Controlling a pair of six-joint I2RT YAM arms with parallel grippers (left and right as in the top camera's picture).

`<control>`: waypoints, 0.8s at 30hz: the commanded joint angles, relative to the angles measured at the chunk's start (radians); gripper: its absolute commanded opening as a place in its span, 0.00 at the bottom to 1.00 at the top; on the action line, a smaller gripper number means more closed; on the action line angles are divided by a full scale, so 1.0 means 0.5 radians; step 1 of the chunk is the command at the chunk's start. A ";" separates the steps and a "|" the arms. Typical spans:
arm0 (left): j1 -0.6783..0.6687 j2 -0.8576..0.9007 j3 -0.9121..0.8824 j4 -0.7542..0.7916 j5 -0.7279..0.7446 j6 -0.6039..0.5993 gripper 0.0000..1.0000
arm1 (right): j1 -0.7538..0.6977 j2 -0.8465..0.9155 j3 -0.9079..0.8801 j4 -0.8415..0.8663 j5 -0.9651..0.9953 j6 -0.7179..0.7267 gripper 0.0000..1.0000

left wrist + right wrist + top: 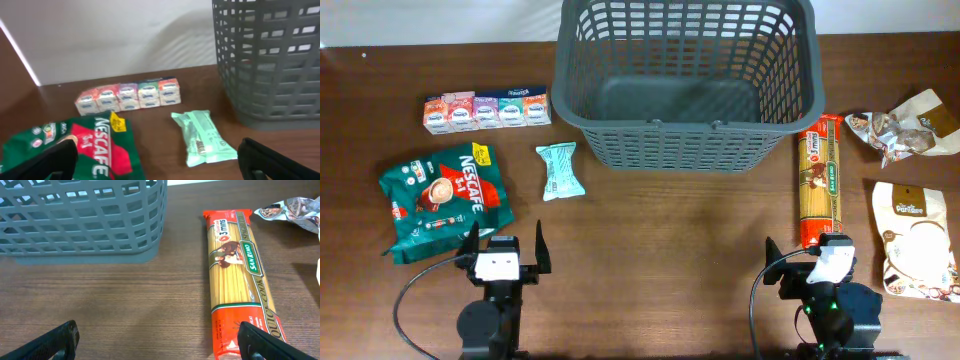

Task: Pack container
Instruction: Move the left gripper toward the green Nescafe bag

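Grey container [685,140] stood at the far centre of the wooden counter [660,230], w/ a spaghetti pack [820,180] just beside its right wall. Left hand [506,243] & right hand [807,250] were both spread wide, holding nothing.

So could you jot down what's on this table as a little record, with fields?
container: large dark grey plastic lattice basket, empty, far centre
left of basket: row of small pastel packs, green Nescafe pouch, mint-green packet
right of basket: long red-and-yellow spaghetti pack, crumpled silver wrapper, white pouch
left fingers: open, holding nothing
right fingers: open, holding nothing
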 commanded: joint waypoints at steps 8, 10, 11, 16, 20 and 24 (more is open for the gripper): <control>-0.008 0.335 0.463 -0.629 0.142 -0.493 0.99 | 0.012 -0.021 -0.015 0.001 -0.005 0.015 0.99; -0.008 0.426 0.581 -0.653 0.143 -0.449 0.99 | 0.012 -0.021 -0.015 0.001 -0.005 0.015 0.99; -0.008 0.462 0.636 -0.678 0.143 -0.449 0.99 | 0.012 -0.021 -0.015 0.001 -0.005 0.015 0.99; -0.008 0.622 0.900 -0.787 0.143 -0.450 0.99 | 0.012 -0.021 -0.015 0.001 -0.006 0.015 0.99; -0.008 0.740 1.093 -0.968 0.143 -0.449 0.99 | 0.012 -0.021 -0.015 0.001 -0.005 0.015 0.99; -0.008 0.869 1.267 -1.189 0.142 -0.410 0.99 | 0.012 -0.021 -0.015 0.001 -0.006 0.015 0.99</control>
